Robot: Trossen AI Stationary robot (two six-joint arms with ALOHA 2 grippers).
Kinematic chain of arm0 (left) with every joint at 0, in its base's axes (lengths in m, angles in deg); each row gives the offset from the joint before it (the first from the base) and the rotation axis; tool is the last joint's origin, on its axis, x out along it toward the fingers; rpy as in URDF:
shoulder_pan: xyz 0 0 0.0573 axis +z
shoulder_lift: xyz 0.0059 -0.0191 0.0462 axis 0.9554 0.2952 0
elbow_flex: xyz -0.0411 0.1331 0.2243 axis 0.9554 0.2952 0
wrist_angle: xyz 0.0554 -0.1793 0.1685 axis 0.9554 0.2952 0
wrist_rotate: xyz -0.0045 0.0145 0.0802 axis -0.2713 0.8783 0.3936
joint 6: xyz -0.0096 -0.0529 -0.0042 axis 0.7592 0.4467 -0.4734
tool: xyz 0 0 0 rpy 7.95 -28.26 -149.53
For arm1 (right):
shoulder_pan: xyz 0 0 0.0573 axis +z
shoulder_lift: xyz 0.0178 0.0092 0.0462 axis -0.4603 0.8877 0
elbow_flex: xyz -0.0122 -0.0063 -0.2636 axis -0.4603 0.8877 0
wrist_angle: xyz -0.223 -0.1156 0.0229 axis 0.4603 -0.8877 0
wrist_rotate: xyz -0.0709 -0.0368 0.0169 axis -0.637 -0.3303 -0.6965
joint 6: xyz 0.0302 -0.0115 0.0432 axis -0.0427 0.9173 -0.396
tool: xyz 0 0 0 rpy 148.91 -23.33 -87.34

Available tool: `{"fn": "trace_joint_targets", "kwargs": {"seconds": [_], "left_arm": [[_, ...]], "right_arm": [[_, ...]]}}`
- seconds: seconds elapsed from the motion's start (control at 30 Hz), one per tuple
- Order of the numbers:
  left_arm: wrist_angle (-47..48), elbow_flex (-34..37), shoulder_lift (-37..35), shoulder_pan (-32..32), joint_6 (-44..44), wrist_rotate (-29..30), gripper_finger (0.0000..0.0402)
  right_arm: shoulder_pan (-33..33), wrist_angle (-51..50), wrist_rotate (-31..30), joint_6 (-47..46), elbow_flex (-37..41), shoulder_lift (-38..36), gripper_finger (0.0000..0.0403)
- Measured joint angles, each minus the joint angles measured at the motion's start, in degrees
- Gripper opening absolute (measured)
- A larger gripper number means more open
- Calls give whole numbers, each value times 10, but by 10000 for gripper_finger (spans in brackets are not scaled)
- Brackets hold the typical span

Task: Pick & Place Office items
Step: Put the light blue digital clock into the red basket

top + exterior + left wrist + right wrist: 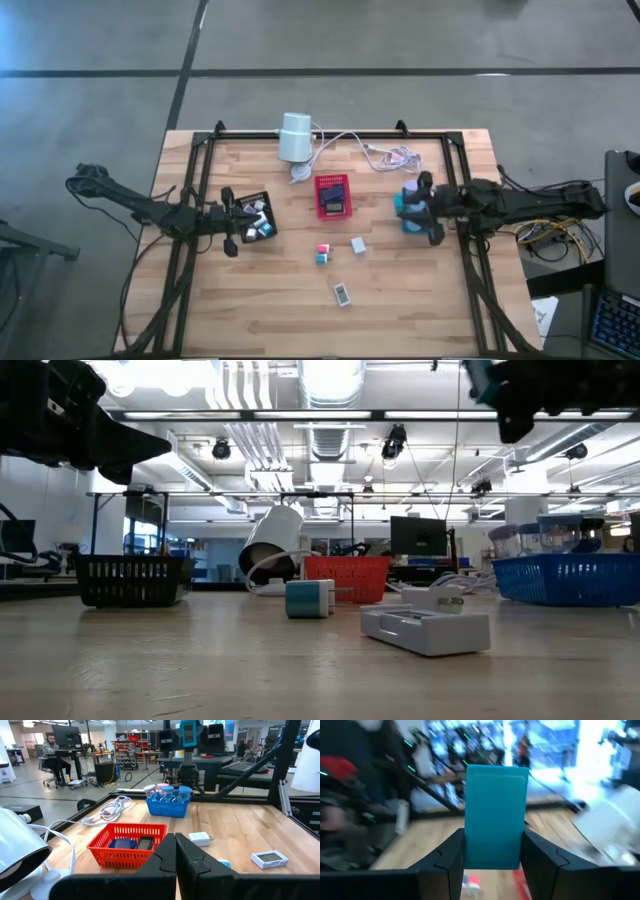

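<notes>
Right gripper (494, 851) raised over blue tray (406, 222), jaws clamping teal block (496, 815); left gripper (176, 851) closed, empty, above black tray (262, 229).

The counter (420, 300) is pale wood in planks with visible grain and a dull, matt finish, framed by dark metal bars. The red tray (127, 845) and blue tray (167, 809) look like plastic mesh, and the white cylinder (295, 137) has a smooth, slightly glossy plastic shell. Between the matt black fingers (445, 857) of the right end effector (495, 852) sits a smooth, plain teal block (496, 815).
</notes>
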Motion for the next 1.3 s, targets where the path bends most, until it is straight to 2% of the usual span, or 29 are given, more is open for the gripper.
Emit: {"fn": "trace_joint_targets", "kwargs": {"seconds": [0.07, 0.3, 0.5, 0.67, 1.3], "left_arm": [[0, 0, 0, 0, -1, 0, 0], [0, 0, 0, 0, -1, 0, 0], [0, 1, 0, 0, 1, 0, 0], [1, 1, 0, 0, 2, 0, 0], [-9, 1, 0, 1, -25, 1, 0]], "right_arm": [[0, 42, 24, -5, 31, -27, 144], [0, 90, 20, 0, 95, -85, 144], [0, 123, 5, 26, 132, -103, 144], [0, 188, -5, 31, 165, -105, 144], [-2, 185, -9, 50, 170, -101, 144]]}}
